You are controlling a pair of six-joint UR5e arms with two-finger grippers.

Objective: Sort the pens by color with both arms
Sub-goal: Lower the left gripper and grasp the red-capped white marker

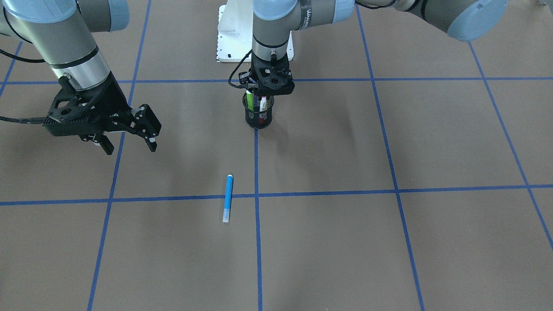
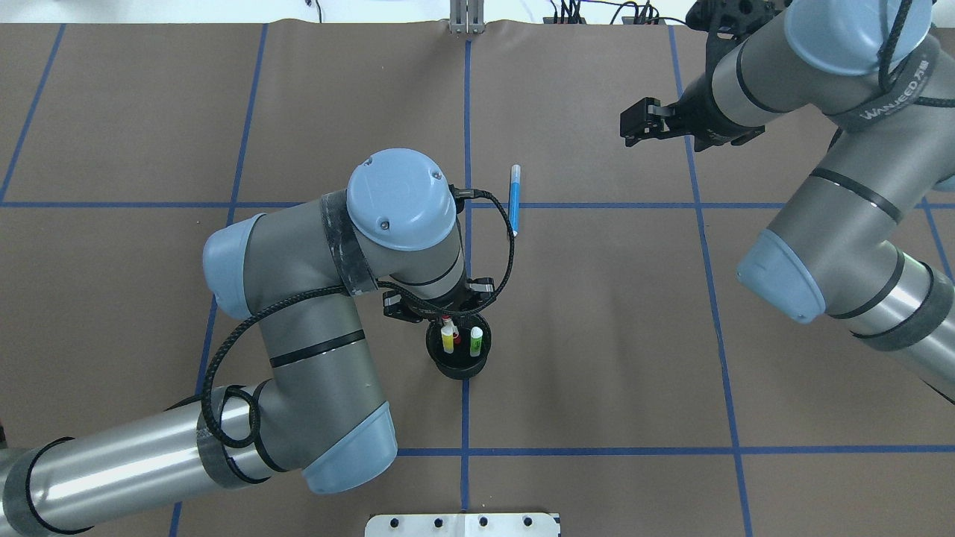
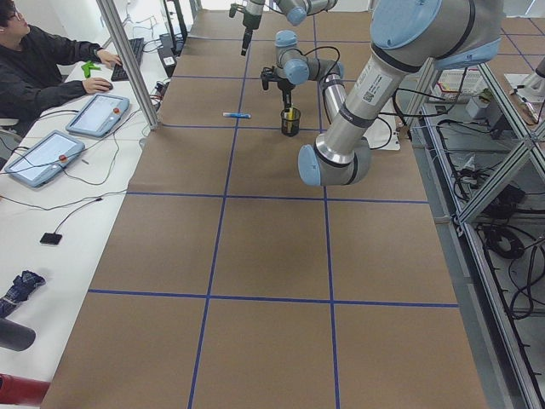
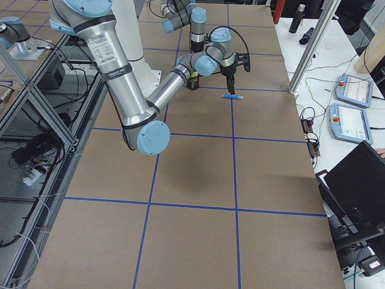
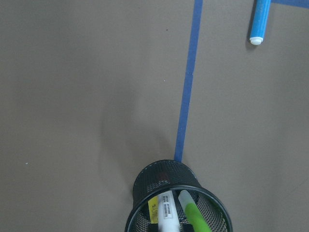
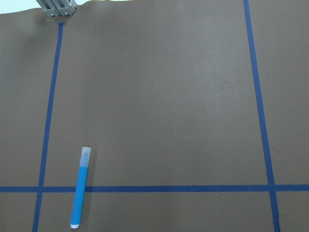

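A blue pen [image 1: 227, 198] [image 2: 515, 200] [image 6: 79, 191] lies flat on the brown table, across a blue tape line. Yellow [image 2: 448, 341], lime green [image 2: 475, 340] [image 1: 249, 100] and white red-capped [image 1: 262, 103] pens stand in a black mesh cup [image 1: 258, 119] [image 5: 159, 181]. My left gripper [image 1: 258, 91] hangs straight down over the cup with its fingers among the pen tops. It holds a pen. My right gripper [image 1: 129, 146] [image 2: 631, 125] hovers open and empty above the table, off to the side of the blue pen.
The robot's white base plate [image 1: 229, 39] sits just behind the cup. Blue tape lines divide the table into squares. In the exterior left view a person [image 3: 43, 64] sits at a side desk with tablets [image 3: 98, 115].
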